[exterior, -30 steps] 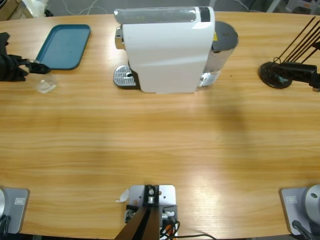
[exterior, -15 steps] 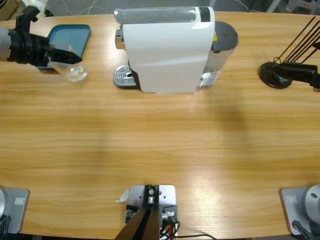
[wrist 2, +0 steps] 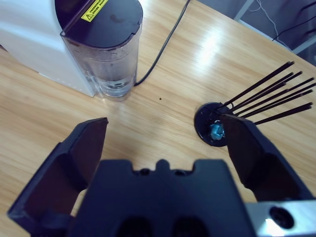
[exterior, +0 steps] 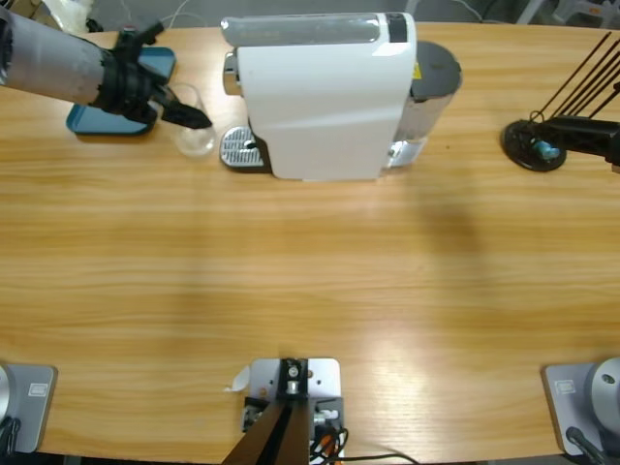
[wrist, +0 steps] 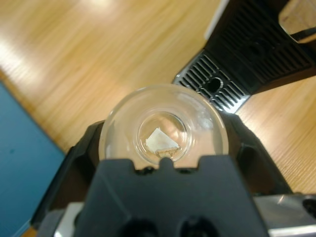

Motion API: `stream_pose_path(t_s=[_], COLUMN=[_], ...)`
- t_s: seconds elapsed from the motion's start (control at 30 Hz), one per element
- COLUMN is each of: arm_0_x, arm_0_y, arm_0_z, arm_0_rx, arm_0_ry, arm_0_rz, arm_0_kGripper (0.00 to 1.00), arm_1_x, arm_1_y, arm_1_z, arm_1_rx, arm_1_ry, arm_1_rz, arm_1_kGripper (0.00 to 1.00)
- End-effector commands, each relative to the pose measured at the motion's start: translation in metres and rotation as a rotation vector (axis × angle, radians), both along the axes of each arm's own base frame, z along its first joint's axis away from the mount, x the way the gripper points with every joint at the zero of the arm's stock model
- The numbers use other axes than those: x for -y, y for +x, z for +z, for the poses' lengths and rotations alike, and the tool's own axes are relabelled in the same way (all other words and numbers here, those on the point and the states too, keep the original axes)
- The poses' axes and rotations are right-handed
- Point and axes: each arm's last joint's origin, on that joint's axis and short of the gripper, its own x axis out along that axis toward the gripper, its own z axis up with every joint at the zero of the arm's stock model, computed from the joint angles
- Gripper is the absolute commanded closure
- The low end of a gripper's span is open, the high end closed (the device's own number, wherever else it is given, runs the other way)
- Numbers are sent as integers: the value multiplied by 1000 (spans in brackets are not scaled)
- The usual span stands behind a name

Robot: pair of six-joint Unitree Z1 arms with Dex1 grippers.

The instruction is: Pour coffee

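- Stood at the table's back edge: coffee machine (exterior: 325,92), drip grate (exterior: 240,148) facing the approaching glass.
- Left gripper (exterior: 184,116) clamped round glass (exterior: 194,136), beside grate, presumably for filling.
- Right gripper (wrist 2: 163,143) wide open, empty.
- No coffee seen.
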Motion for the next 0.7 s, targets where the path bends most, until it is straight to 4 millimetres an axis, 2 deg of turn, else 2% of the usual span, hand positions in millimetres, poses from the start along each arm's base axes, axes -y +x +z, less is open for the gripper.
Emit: stream_pose_path(t_s=[0.03,0.2,0.4,0.7], arm_0_x=[27,35,49,53], arm_0_y=[9,8,3,5], arm_0_z=[-13,-9,-22,-29], arm_0_rx=[-11,3,-29,-38], arm_0_ry=[9,4,19,31], arm_0_rz=[-70,-91,-129,-142], arm_0_kGripper=[865,865,865,865], arm_1_x=[7,7,8,8], arm_1_y=[-5,-5,-5,-6], arm_1_z=[-6,-6,-6,-5], arm_1_rx=[-15,-14,-12,-10], arm_1_ry=[-8,-9,-10,-9], arm_1_rz=[5,4,4,3], arm_1_kGripper=[0,0,0,0])
